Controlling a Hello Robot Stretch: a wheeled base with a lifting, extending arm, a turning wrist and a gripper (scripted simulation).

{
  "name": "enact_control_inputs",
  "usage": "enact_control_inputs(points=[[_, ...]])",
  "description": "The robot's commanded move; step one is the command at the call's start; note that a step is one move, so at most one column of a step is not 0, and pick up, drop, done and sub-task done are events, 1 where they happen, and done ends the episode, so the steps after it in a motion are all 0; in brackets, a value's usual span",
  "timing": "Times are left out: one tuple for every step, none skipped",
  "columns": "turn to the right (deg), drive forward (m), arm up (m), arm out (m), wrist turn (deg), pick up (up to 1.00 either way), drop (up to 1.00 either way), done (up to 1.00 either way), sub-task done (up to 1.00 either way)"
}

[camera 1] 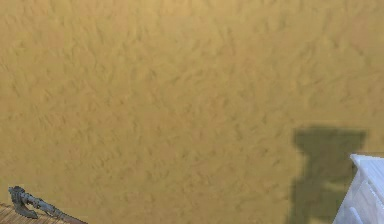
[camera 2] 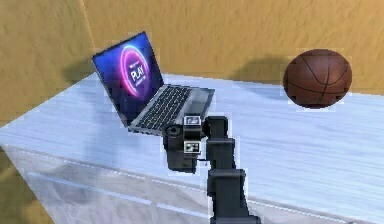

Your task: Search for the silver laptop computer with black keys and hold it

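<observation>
A silver laptop (camera 2: 165,103) with black keys stands with its lid up and its screen lit in purple and blue, on or just above the pale white-grey top (camera 2: 290,150) of a low cabinet. In the arm side view the arm rises from the bottom edge, and my gripper (camera 2: 172,131) is at the laptop's near edge. The cabinet top lies right behind the laptop. I cannot tell whether the laptop rests on the top or whether the gripper holds it.
A brown basketball (camera 2: 317,78) sits on the cabinet top to the right, against the yellow wall (camera 1: 180,100). The cabinet's white corner (camera 1: 366,190) shows at the forward view's right edge. A small dark object (camera 1: 24,202) lies on a brown surface at its bottom left.
</observation>
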Motion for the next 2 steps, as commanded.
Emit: enact_control_inputs(points=[[0.0,0.00,0.10,0.00,0.0,0.00,0.00,0.00,0.00],[0.0,0.00,0.00,0.00,0.0,0.00,0.00,1.00,0.00]])
